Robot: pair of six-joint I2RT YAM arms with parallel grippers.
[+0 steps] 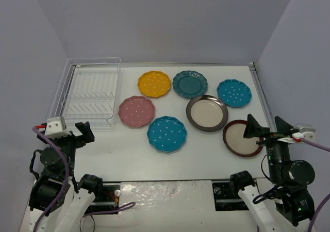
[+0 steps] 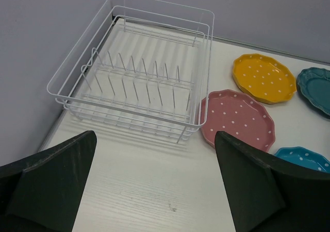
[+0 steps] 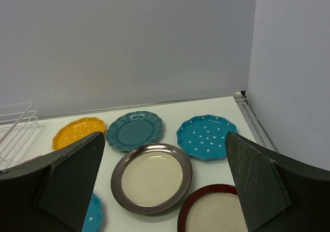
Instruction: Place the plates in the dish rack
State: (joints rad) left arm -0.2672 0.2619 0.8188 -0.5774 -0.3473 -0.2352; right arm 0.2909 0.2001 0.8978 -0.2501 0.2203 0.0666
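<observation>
plates [image 1: 190,83] lie flat beside the empty dish rack [image 1: 93,93], left gripper [image 1: 71,130] and right gripper [image 1: 266,125] both spread and empty, so best pinch the pink plate [image 1: 136,111] by its rim and stand it between tines.

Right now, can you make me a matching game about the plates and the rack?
Things:
1 pink plate
2 yellow plate
3 red-rimmed plate
4 dish rack

Clues:
A holds no plates
B closest to the dish rack
C nearest the right arm
D beside the dark teal plate

Pairs: 1-B, 2-D, 3-C, 4-A
</observation>
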